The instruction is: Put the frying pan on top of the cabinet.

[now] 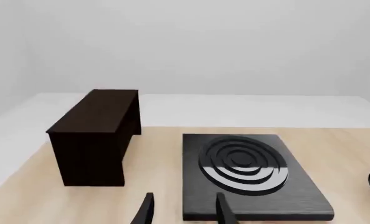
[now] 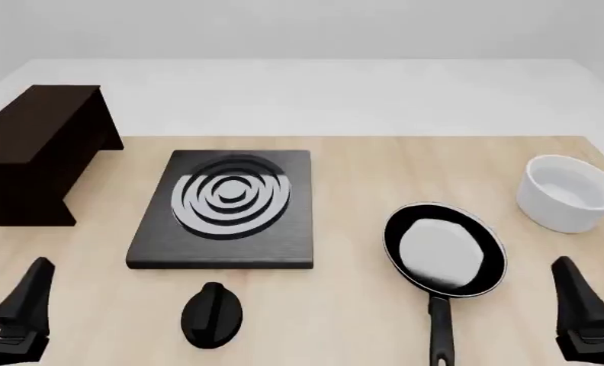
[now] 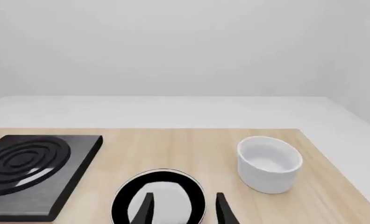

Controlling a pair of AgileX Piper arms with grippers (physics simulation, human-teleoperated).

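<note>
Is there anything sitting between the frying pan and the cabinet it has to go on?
Yes. The burner plate lies flat on the table between the frying pan and the cabinet. It sits low, so carrying the pan over it looks feasible. The cabinet's top appears bare.

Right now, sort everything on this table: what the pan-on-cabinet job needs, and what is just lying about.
Needed for the job:
- frying pan, flat on the table in front of the right arm
- cabinet, at the table's far left

Just lying about:
- burner plate with silver rings
- white bowl
- black knob
</note>
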